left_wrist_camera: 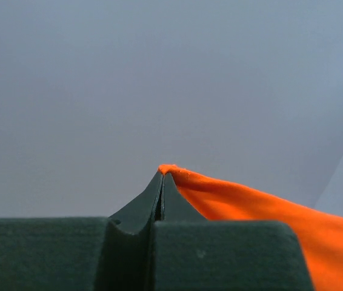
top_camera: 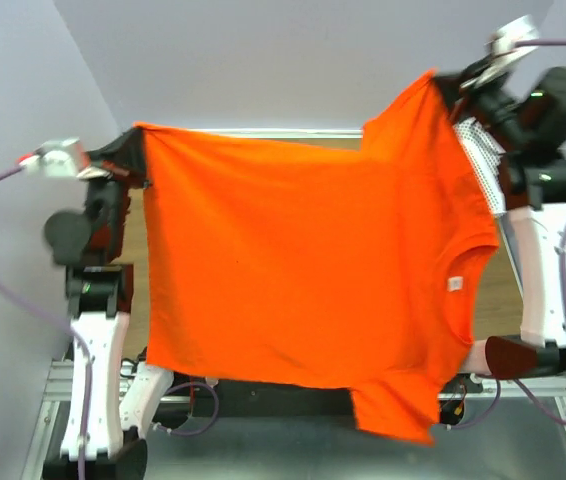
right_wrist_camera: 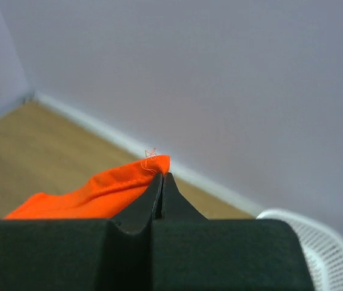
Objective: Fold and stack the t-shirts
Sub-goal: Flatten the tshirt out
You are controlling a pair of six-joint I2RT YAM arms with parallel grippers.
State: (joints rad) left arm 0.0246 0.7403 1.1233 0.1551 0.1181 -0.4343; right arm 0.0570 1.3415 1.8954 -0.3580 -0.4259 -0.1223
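left tool (left_wrist_camera: 162,177) pinching hem corner | right tool (right_wrist_camera: 161,177) pinching sleeve tip | t-shirt (top_camera: 303,260) hangs between em, light n floppy, guessing corners are the spots to grab

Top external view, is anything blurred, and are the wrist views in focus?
Top external: the t-shirt is evenly lit and fairly sharp, the left arm smeared. Left wrist: the left gripper is soft, the cloth edge crisper. Right wrist: the right gripper is soft, the basket blurred.

white perforated basket (right_wrist_camera: 320,242) | wooden table (right_wrist_camera: 32,142) | pale wall (right_wrist_camera: 220,73) behind
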